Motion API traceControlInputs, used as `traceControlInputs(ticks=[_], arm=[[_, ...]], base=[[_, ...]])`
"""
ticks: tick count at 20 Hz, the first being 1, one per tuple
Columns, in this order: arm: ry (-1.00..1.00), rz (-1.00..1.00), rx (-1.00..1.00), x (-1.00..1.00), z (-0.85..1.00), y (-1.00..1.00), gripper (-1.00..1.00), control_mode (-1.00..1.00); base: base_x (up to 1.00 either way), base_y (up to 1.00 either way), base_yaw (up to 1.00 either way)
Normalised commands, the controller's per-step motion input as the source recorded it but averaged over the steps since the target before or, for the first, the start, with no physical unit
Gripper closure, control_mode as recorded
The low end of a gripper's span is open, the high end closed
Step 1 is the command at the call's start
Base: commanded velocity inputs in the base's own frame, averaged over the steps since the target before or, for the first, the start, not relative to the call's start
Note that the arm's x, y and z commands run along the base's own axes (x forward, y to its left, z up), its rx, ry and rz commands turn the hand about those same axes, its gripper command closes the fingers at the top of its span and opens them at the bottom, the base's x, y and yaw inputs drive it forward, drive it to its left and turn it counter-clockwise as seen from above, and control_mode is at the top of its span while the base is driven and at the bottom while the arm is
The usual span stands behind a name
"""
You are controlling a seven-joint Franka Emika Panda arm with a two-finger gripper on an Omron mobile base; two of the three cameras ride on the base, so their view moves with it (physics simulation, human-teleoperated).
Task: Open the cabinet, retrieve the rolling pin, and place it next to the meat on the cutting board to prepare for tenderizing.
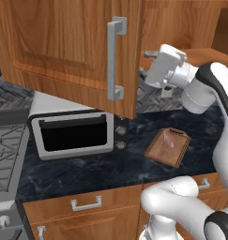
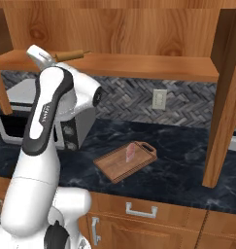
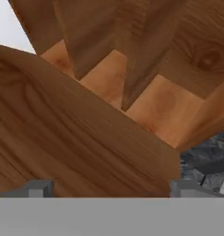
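Left base view shows the cabinet (image 1: pixel 64 47) with its left door swung out across the upper left of the frame, bar handle (image 1: pixel 114 58) facing us; in the right base view the right door stands edge-on down the right side and the shelf (image 2: pixel 139 65) runs across the top. So the opening looks done, and the step in hand is judged to be reaching in for the pin.

The gripper (image 1: pixel 150 55) sits upper centre-right in the left base view, just past the door's edge at shelf height, its jaws spread wide and holding nothing. In the hand view the two fingertips (image 3: pixel 37 188) rise at the bottom, far apart, with a wooden surface close before them.

To do this well, the hand should clear that door edge first, then line its jaws across the pin's middle, not along it, and come in level with the shelf.

The pin (image 2: pixel 71 55) lies on the shelf at upper left in the right base view, just beside the wrist.

Board (image 2: pixel 114 168) and meat (image 2: pixel 130 152) wait mid-frame on the dark counter (image 2: pixel 187 165).
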Motion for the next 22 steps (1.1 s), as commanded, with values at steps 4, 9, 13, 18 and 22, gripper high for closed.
traceControlInputs(ticks=[4, 9, 13, 18, 22], arm=[[0.08, 0.32, 0.00, 0.37, -0.07, 0.53, -1.00, -1.00], [0.02, 0.29, -0.05, 0.04, -0.01, 0.75, -1.00, -1.00], [0.00, 0.26, -0.10, -0.04, 0.00, 0.88, -1.00, -1.00], [0.00, 0.24, -0.13, -0.24, 0.00, 0.91, -1.00, -1.00], [-0.04, 0.19, -0.14, -0.48, 0.00, 0.94, -1.00, -1.00]], base=[[0.00, 0.00, 0.00], [0.00, 0.00, 0.00], [0.00, 0.00, 0.00], [0.00, 0.00, 0.00], [0.00, 0.00, 0.00]])
